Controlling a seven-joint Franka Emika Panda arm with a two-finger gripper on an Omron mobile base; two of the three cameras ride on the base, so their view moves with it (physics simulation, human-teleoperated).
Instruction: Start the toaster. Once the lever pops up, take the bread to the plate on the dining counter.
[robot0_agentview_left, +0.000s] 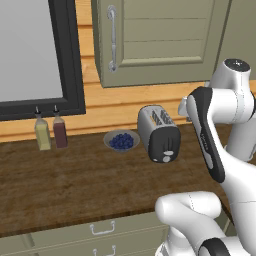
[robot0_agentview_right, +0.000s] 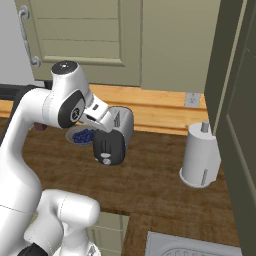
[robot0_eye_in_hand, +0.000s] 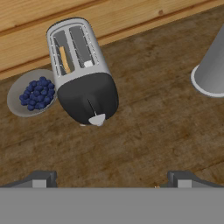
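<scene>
Arm raised over the worktop, claw spread wide and holding nothing, looking down on the toaster.

The gripper (robot0_eye_in_hand: 111, 177) hangs above the wooden worktop (robot0_agentview_left: 75, 185), its two dark fingertips (robot0_eye_in_hand: 40, 178) far apart at the bottom of the hand view, clear of all objects. In the left base view the upper arm folds back with the dark-lined forearm slanting down at the right edge. The toaster (robot0_agentview_left: 159, 133) stands on the worktop near the back wall, black end panel facing the robot, with the lever (robot0_eye_in_hand: 96, 119) at the panel's near edge. The bread (robot0_eye_in_hand: 64, 59) shows as a thin tan edge in one slot. A grey bowl of blueberries (robot0_agentview_left: 121, 140) sits just beside the toaster. A paper towel roll (robot0_agentview_right: 200, 155) stands well apart, on the toaster's other side.
</scene>
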